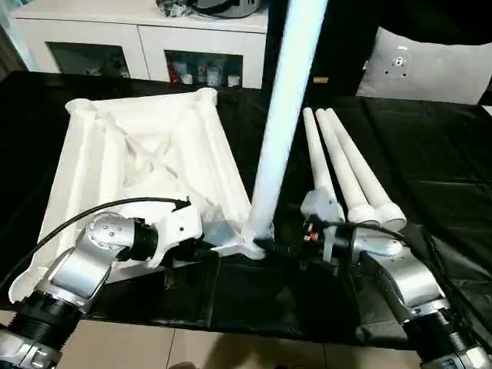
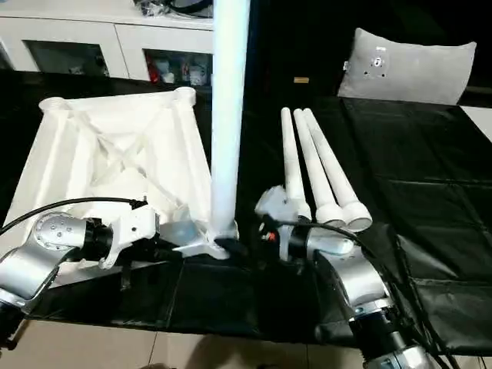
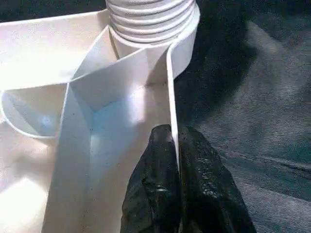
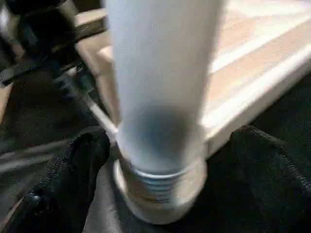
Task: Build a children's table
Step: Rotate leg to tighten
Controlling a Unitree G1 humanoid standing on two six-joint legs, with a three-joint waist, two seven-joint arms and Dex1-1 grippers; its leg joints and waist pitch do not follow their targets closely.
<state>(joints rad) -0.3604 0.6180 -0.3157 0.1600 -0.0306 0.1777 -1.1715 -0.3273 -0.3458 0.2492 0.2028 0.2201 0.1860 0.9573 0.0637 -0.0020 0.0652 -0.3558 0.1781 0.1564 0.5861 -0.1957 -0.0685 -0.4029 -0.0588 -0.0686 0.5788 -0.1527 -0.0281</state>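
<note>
the white table top is lying ribbed side up on the black cloth, toward its left part, near the front edge. one leg is standing upright in the top's front right corner socket, with thread turns showing above the socket rim, so it is probably not fully screwed home. three more legs are lying side by side on the cloth just right of it, waiting. the left gripper is pinching the top's thin edge wall beside that socket, fingers nearly closed on it. the right gripper is standing wide apart around the upright leg's base, gripping nothing. roughly a quarter done; three sockets are sitting empty.
</note>
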